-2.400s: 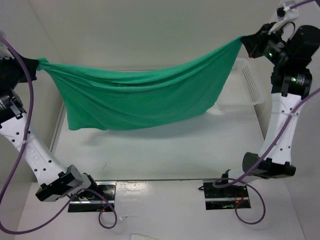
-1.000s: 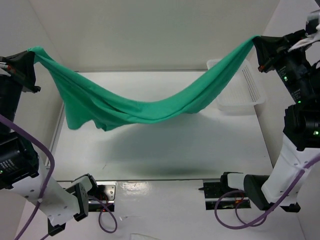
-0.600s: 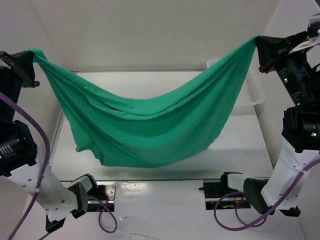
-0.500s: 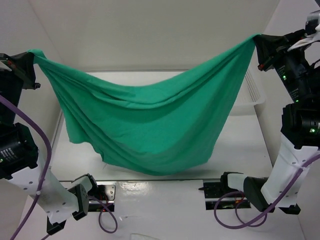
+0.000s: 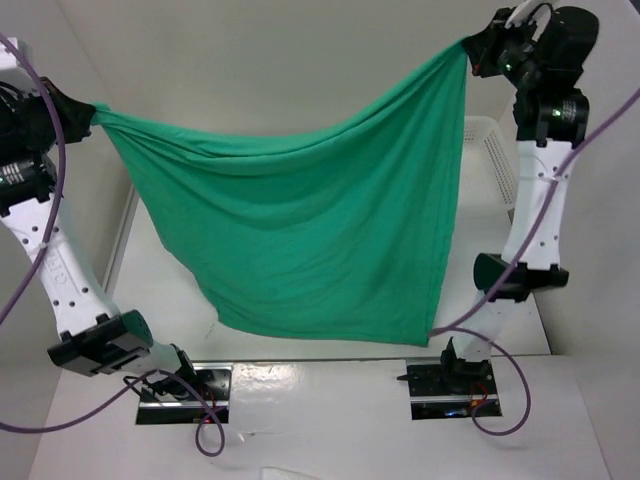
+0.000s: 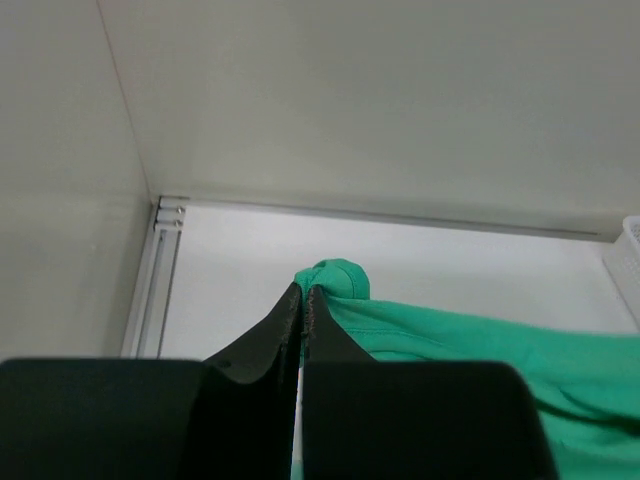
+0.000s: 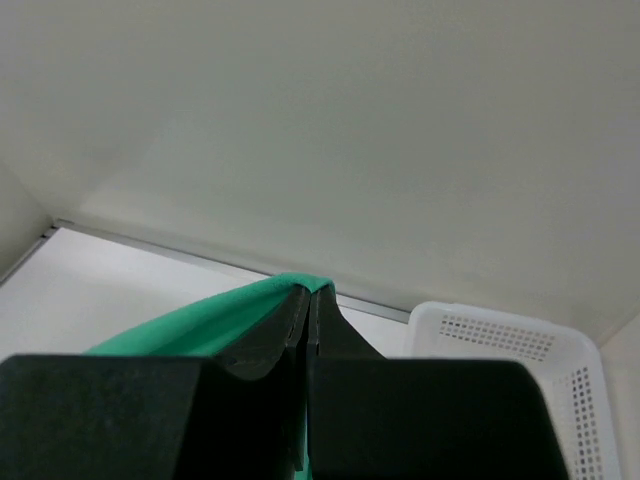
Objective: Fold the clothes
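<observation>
though partly hidden, mesh basket (image 5: 490, 158) behind t-shirt (image 5: 300, 240)

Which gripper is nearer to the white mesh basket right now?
Right. The right gripper, shut on a T-shirt corner, hangs raised close by the basket; the left gripper grips the other corner, far off at the opposite side.

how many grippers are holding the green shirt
2: the left gripper pinches the T-shirt at its upper left corner, the right gripper at its upper right corner. None hidden.
</observation>
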You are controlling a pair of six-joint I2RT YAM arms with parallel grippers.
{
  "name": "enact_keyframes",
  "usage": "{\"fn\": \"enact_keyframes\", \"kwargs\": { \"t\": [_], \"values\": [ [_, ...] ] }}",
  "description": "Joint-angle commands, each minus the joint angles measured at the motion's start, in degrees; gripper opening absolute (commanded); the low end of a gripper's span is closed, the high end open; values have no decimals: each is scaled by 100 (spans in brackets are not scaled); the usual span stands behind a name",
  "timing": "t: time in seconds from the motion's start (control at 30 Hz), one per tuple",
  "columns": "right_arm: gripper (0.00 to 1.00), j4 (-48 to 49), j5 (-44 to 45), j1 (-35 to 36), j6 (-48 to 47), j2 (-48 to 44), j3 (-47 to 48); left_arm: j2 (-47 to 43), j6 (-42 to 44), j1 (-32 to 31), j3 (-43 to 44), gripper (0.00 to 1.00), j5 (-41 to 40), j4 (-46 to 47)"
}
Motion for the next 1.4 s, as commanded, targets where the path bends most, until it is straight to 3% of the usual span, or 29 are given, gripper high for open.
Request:
{"fn": "enact_keyframes", "kwargs": {
  "t": [0.0,0.03,0.2,0.47,0.73,0.87,0.97,1.23,1.37],
  "values": [
    [0,-499,193,106,26,726,1326,150,195,-37,112,0,44,538],
    [0,-701,245,158,26,1121,1948,203,195,-98,173,0,44,539],
    [0,-572,334,387,-44,1239,2015,274,195,-151,173,0,44,662],
    [0,-572,272,440,-44,205,1884,-639,142,-151,112,0,-176,838],
    [0,-449,97,440,-176,-1290,533,-1605,142,-151,252,0,-413,337],
    [0,156,228,440,-291,-2380,-1055,-2019,142,-151,138,0,-729,144],
    [0,430,299,440,-413,-3066,-1638,-2283,142,-151,138,0,-853,82],
    [0,483,474,440,-519,-3498,-2001,-2635,80,-151,85,0,-1283,-24],
    [0,369,474,440,-519,-3253,-1553,-2635,81,-151,156,0,-1406,-24]
  ]
}}
